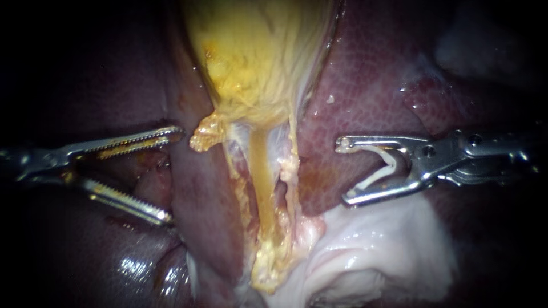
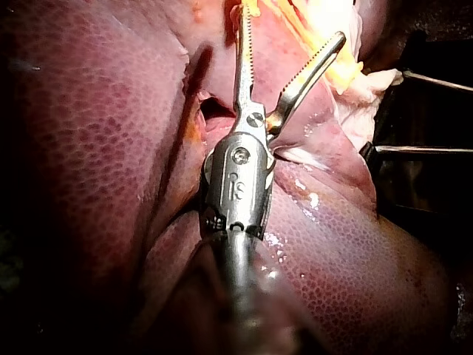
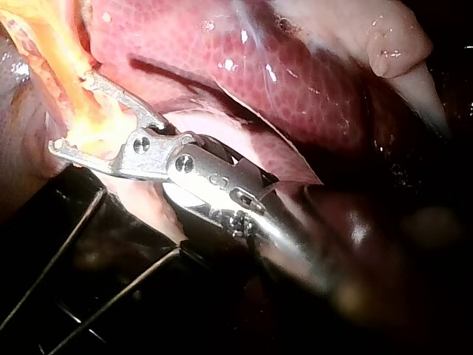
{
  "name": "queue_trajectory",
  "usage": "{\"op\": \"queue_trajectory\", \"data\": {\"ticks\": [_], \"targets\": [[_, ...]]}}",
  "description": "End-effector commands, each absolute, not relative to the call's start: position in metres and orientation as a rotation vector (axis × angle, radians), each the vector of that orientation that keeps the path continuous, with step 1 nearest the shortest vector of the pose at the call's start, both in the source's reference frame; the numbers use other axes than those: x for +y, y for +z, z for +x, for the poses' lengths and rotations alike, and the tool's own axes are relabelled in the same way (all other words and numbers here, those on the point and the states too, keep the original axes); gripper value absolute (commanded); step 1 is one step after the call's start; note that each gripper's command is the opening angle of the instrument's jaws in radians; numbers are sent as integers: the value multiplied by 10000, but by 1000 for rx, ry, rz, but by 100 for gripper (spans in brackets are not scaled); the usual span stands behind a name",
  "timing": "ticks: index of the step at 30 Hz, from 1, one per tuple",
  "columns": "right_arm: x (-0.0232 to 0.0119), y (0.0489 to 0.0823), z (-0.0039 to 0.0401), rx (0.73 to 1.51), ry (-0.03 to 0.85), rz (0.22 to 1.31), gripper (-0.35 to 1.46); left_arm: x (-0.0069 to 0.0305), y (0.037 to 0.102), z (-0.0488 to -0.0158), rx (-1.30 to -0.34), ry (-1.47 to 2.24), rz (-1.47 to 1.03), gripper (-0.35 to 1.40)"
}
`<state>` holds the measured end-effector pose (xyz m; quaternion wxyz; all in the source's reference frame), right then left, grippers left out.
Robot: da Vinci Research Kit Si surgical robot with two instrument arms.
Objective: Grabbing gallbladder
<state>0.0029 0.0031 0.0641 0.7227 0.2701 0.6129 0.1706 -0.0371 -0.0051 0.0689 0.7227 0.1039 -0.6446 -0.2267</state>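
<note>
- The gallbladder [image 1: 257,57], yellow and swollen, is seen lying in a cleft of the dark red liver [image 1: 365,85], with liver surface on either side of it.
- A yellow tube [image 1: 260,165] is seen running from its narrow end towards pale white tissue [image 1: 371,256] at the liver's edge.
- The left instrument [image 1: 171,175] is held with its toothed jaws spread wide and nothing gripped. A fold of liver lies just ahead of their tips.
- The gallbladder is set apart from these jaws, beyond the fold and off to the upper jaw's side. No contact is shown.
- In the left wrist view the left instrument [image 2: 292,22] is shown with open jaws pointed at yellow tissue.
- The right instrument [image 1: 345,171] is held over the liver on the tube's other side. Its jaws are parted, and a white clip [image 1: 383,168] is seated between them, touched by both.
- The gallbladder is well clear of these jaws too.
</note>
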Motion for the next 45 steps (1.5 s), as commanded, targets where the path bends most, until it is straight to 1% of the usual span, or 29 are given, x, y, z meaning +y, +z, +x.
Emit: {"op": "queue_trajectory", "data": {"ticks": [1,3,12,18,21,23,24,29,32,43,45], "targets": [[31,641,29,1353,377,596,60,-51,689,-371,-1420,-505,225,86],[31,641,29,1353,377,596,60,-50,690,-371,-1407,-542,222,86],[31,641,29,1353,377,596,60,-35,709,-376,-1364,-743,259,68],[31,641,30,1354,378,596,60,-21,725,-400,-1351,-816,294,42],[31,641,30,1354,378,596,60,-18,732,-408,-1338,-820,297,24],[31,641,30,1354,378,595,60,-18,735,-407,-1329,-823,302,-11],[31,641,30,1354,378,595,60,-17,735,-407,-1320,-826,309,-33],[31,641,31,1354,378,596,60,-16,734,-402,-1269,-837,336,-35],[31,640,30,1354,377,596,60,-17,733,-400,-1255,-839,333,-35],[31,640,30,1354,377,596,60,-21,727,-399,-1247,-842,329,-35],[31,640,30,1354,377,596,60,-22,725,-396,-1264,-851,330,-3]]}}
